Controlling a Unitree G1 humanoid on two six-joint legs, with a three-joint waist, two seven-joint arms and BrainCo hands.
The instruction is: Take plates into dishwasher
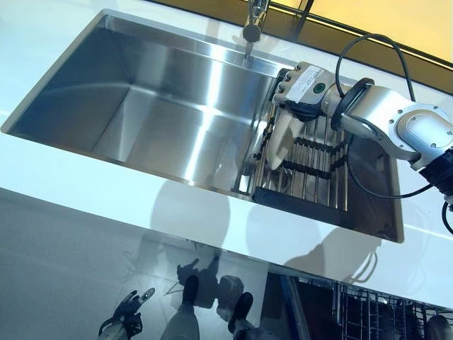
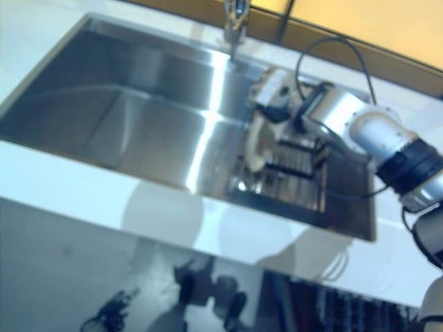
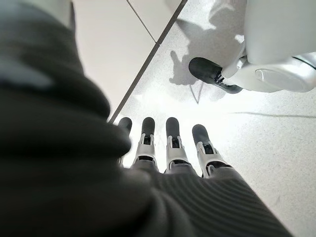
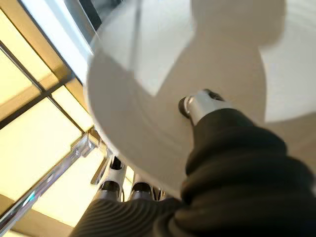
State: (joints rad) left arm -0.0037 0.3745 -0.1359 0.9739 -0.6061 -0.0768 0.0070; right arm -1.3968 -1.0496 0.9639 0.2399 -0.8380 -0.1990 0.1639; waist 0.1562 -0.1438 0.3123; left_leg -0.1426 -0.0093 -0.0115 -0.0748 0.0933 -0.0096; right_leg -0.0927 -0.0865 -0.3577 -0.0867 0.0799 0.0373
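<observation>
Sink: steel basin sunk into the white surface; left and middle of the basin bare, giving open room there.
Rack: dark wire drying rack, set in the right part of the sink, a little short of the right end, its near edge close to the basin's front wall.
Plate: pale, standing on edge at the left side of the rack, leaning slightly; the tap stands behind it at the far rim.
Right hand: reached over the right end of the sink from the right, wrist bent down onto the top edge of the plate; arm stretched level above the rack.
Right fingers: curled behind the plate's rim, with the thumb pressed on the plate's near face, pinching the plate between them.
Left hand: hanging low below the front edge of the surface, over the pale floor.
Left fingers: straight, side by side, holding nothing.
Dishwasher rack: dark wire basket, showing below the surface at lower right, well apart from the plate.
</observation>
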